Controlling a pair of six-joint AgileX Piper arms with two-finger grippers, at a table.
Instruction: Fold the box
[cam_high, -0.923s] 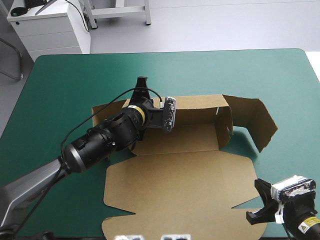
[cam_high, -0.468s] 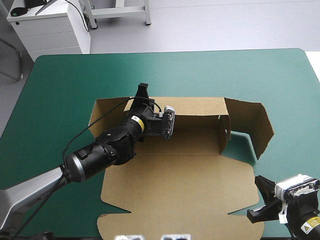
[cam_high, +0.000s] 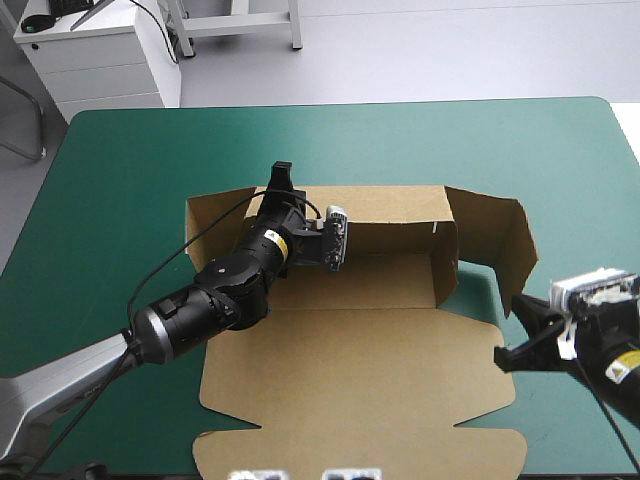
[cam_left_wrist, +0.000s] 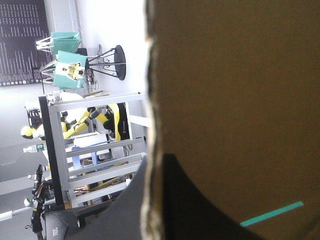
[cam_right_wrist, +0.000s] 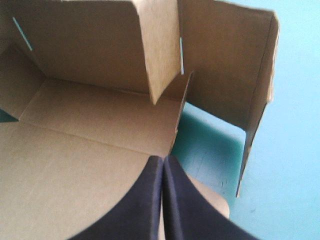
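Note:
The brown box lies mid-table with its lid flat toward the near edge. Its back wall stands raised, and a loose side panel stands up at the right. My left gripper is shut on the back wall's top edge near its left end. In the left wrist view the board fills the space between the black fingers. My right gripper is shut and holds nothing, hovering at the lid's right edge. The right wrist view shows it pointing at the right inner wall and side panel.
Teal-green cover shows all around the box. The table's right edge lies close beside the right arm. A strip of cover shows between the box floor and the standing side panel.
The back wall stands about as upright as before, and the whole sheet has shifted slightly. The right gripper has risen from the near right corner to the lid's right edge.

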